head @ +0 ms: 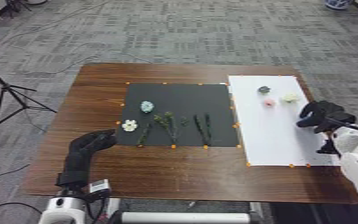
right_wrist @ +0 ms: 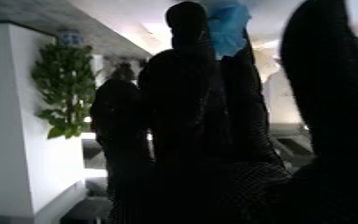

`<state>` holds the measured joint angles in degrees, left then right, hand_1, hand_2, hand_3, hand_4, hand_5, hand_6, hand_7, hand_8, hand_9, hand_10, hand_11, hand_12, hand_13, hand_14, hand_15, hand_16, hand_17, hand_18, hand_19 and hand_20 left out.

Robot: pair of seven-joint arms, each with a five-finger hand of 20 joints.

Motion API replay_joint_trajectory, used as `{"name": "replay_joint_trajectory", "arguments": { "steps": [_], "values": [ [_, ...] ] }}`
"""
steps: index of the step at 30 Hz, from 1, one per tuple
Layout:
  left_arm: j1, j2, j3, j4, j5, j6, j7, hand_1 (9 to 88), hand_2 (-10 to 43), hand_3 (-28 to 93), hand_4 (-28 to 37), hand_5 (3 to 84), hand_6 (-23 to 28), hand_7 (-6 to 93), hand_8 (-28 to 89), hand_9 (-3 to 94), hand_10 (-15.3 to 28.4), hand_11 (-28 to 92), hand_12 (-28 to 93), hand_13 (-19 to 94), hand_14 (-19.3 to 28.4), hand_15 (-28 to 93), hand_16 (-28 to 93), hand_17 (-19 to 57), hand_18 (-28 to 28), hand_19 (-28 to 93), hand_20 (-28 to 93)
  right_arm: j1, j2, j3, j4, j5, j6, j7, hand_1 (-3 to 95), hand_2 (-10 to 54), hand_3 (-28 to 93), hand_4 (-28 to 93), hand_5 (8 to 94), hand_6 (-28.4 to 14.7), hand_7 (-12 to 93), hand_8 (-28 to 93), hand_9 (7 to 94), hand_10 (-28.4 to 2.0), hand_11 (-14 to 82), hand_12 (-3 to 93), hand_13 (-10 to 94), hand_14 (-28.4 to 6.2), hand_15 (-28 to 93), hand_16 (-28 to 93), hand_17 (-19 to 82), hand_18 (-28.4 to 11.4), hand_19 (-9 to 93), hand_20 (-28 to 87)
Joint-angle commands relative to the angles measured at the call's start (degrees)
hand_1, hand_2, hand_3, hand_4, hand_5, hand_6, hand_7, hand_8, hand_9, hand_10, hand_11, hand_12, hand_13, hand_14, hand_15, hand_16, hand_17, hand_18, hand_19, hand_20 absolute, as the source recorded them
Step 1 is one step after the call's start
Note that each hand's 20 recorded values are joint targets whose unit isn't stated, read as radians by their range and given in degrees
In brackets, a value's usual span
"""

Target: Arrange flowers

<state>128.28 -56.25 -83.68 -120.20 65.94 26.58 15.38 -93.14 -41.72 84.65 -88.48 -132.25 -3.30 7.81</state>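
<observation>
Head view gives us a brown counter (head: 184, 182), white sheet (head: 286, 137) beside black mat (head: 180, 92). We've got the left hand (head: 91, 142) by the mat's near-left corner, the right hand (head: 322, 114) at the sheet's right side, fingers (right_wrist: 186, 30) pretty curled. Green stems (head: 208, 131) and two flowers (head: 147, 106) lie on the mat, three smaller blooms (head: 289, 98) on the sheet. Something blue (right_wrist: 230, 30) is by those fingers; we can't tell if it's held.

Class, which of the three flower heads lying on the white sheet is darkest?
The grey flower, farthest from the robot; the pink flower and cream flower are paler.
</observation>
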Motion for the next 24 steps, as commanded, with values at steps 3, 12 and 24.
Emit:
{"name": "replay_joint_trajectory", "arguments": {
  "steps": [3,12,24],
  "values": [
    [0.9,-0.64,-0.7,-0.55,-0.28,-0.42,-0.35,30.1,1.8,68,-21.6,53.4,1.4,20.7,-9,55.3,13.8,26,14,46,17.0,33,2,5.7,14.8,26,24,-1.0,0.4,-2.9,1.3,1.0,12.6,0.0,62.4,-9.5,55,-19,72.9,0.9,29,6,86.5,-7.9,8.7,39.5,85,-2.8,62,32,56,-15.1,93,53],
    [2.3,0.56,-4.08,-0.91,-0.93,1.6,-0.13,29.9,2.2,68,-21.8,53.4,1.7,20.4,-9,55.3,13.8,26,14,46,17.0,33,2,5.7,14.8,26,24,10.9,2.9,-11.6,-10.1,10.2,17.4,-2.8,63.6,-9.5,55,-18,76.9,0.1,27,8,89.4,-8.0,8.7,40.8,88,-1.5,60,35,58,-14.2,93,53],
    [-2.9,2.38,-2.46,2.35,-6.63,12.53,1.42,26.3,13.0,68,-27.5,54.8,1.8,21.1,-10,56.6,14.5,27,14,47,17.2,34,1,6.3,14.6,26,24,36.2,-9.6,-40.4,-8.3,13.6,0.0,-12.8,63.0,-9.5,55,-18,77.2,0.6,26,8,89.9,-7.7,8.0,41.1,88,-1.1,60,37,58,-13.7,93,55]
  ]
}}
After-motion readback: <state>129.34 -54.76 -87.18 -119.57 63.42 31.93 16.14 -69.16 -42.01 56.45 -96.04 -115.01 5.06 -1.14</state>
